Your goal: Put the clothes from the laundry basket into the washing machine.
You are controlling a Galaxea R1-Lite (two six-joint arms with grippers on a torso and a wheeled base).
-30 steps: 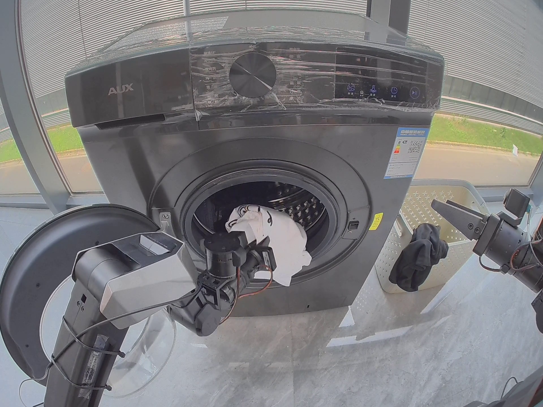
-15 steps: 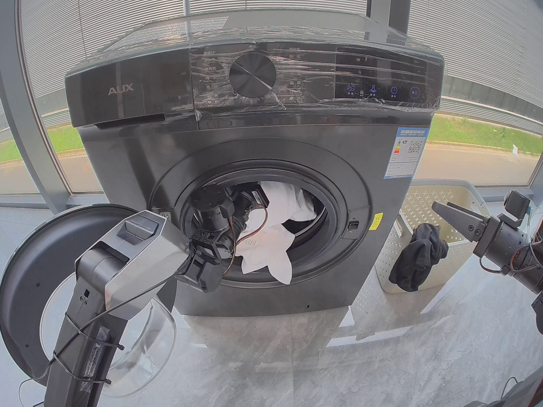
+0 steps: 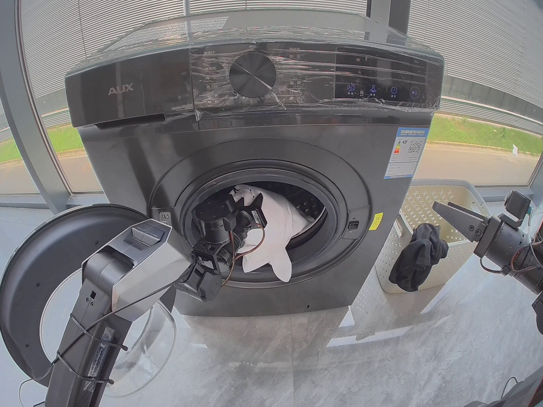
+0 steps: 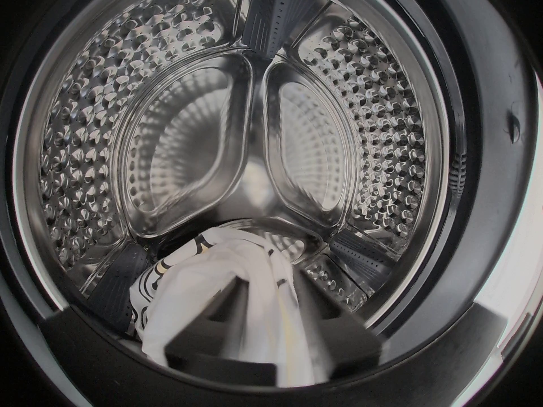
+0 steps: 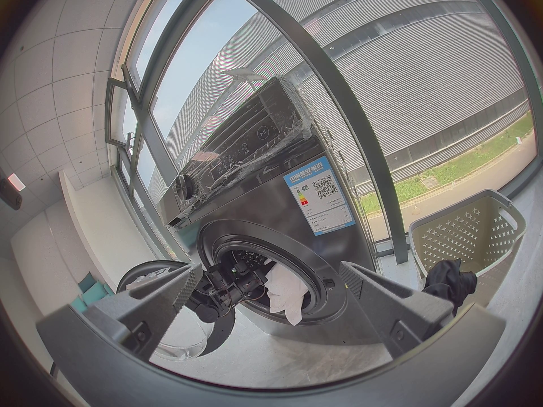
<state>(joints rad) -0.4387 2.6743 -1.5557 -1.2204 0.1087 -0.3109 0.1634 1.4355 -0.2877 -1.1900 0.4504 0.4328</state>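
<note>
The washing machine (image 3: pixel 254 142) stands with its round opening uncovered. My left gripper (image 3: pixel 246 202) is at the mouth of the drum (image 4: pixel 249 142), shut on a white garment (image 3: pixel 277 221). Part of the cloth lies inside the drum and part hangs over the lower lip of the opening. In the left wrist view the white garment (image 4: pixel 226 289) is bunched between my left gripper's (image 4: pixel 268 281) fingers. My right gripper (image 3: pixel 444 206) is open and holds nothing, level with the laundry basket (image 3: pixel 447 190). A black garment (image 3: pixel 418 255) droops over the basket's front rim.
The machine's door (image 3: pixel 34 289) is swung open to the left, near the floor beside my left arm. The laundry basket (image 5: pixel 469 233) stands against the machine's right side. Bare grey floor (image 3: pixel 339 357) lies in front, with glass walls behind.
My left gripper rose from in front of the opening and pushed the white garment into the drum's mouth, then drew back slightly. The right arm has stayed still.
</note>
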